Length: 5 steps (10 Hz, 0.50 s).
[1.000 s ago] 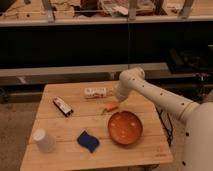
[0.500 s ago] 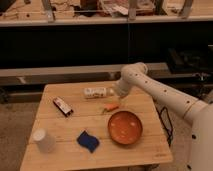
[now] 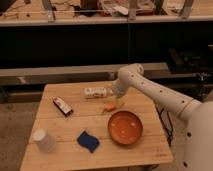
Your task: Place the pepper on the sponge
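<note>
The small orange pepper [image 3: 109, 107] lies on the wooden table [image 3: 65, 122], just behind the bowl's far left rim. My gripper [image 3: 116, 102] hangs from the white arm directly over and slightly right of the pepper, well above it. The dark blue sponge [image 3: 88, 141] lies flat near the table's front, to the left of the bowl and well away from the gripper.
A large orange-brown bowl [image 3: 125, 127] stands at front right. A white bottle-like item [image 3: 96, 92] lies at the back, left of the gripper. A dark packet with red and white marks [image 3: 63, 106] sits at left. A white cup [image 3: 44, 140] stands upside down at front left.
The arm's wrist has shifted slightly over the pepper. The sponge and bowl have stayed where they were.
</note>
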Tool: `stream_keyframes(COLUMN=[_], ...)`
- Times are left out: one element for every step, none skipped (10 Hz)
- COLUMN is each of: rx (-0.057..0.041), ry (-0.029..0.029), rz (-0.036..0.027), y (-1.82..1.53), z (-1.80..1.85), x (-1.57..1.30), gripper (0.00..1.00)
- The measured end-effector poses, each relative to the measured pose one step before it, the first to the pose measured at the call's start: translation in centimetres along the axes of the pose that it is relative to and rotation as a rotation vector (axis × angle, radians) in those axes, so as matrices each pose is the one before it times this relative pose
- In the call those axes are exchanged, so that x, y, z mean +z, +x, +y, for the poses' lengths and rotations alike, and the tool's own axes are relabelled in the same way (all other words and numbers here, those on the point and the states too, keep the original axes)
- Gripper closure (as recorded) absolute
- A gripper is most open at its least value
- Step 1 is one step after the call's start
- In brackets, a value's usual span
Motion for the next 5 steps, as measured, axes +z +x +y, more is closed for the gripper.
stream_keyframes(rx=[-0.00626,-0.00516,-0.00276,-0.00602,-0.00535], ry=[0.00601,0.00073,-0.00156,-0.00145,-0.00247], rz=[0.00534,0.00330,-0.00096,-0.00342,-0.00357], y=[0.058,-0.085,-0.113,0.074,0.141], z=[-0.149,-0.191,-0.074,0.036,0.225], x=[0.338,0.473,0.462,0.837,0.938], gripper=[0.20,0.20,0.20,0.20,0.20])
